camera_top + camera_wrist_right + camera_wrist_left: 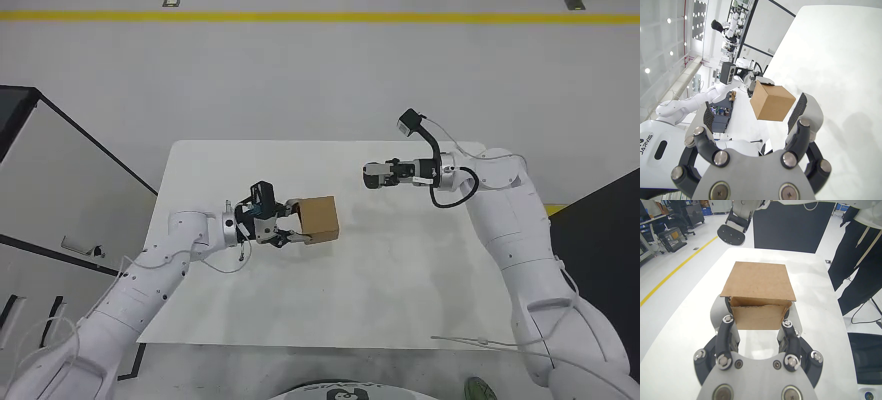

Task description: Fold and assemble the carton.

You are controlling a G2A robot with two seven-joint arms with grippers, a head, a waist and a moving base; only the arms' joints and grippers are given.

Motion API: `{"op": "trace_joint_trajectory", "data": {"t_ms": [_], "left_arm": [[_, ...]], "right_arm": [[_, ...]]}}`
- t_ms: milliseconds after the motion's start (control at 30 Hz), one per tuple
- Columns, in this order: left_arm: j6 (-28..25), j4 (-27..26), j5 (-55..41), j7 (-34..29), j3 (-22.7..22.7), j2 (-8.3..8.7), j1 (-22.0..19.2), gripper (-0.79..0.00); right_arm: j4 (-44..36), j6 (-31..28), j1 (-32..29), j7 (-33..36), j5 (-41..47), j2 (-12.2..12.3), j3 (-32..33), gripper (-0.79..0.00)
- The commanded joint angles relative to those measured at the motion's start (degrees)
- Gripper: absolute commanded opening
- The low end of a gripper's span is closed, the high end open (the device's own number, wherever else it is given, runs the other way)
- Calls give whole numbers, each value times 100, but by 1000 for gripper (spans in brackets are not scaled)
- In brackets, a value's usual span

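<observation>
The left gripper (757,312), clamped on the brown cardboard carton (757,281) at its loose-flapped end, may buckle it, while the right gripper (367,177) gapes well apart from it.

carton (319,218): 1 | hands: 2 – left hand (292,223), right hand (368,177) | table (400,280): 1

The left arm (175,245) stretches from the near left toward the middle of the scene, wrist low and level. The left gripper (297,224) points right, its two fingers (724,330) pressed against opposite sides of the left end of the carton (320,217). The right arm (500,185) bends in from the right, forearm pointing left, farther back than the left one. The right gripper (370,177) faces left, well apart from the left gripper, its fingers (802,106) spread wide.
</observation>
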Motion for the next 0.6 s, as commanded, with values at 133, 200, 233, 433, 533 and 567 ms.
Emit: {"op": "trace_joint_trajectory", "data": {"t_ms": [133,200,233,433,533,567], "left_arm": [[1,526,413,526,370,-141,-246,-785],[-22,716,551,745,489,-188,-340,-785],[-8,797,625,872,546,-213,-387,-785],[37,1351,1013,1651,886,-366,-672,-785],[125,1644,1184,1924,1045,-451,-831,-785],[156,1759,1246,1979,1100,-481,-888,-785]], "right_arm": [[0,0,0,0,0,0,0,0],[0,0,0,0,0,0,0,0],[0,0,0,0,0,0,0,0],[0,0,0,0,0,0,0,0],[0,0,0,0,0,0,0,0],[0,0,0,0,0,0,0,0]]}}
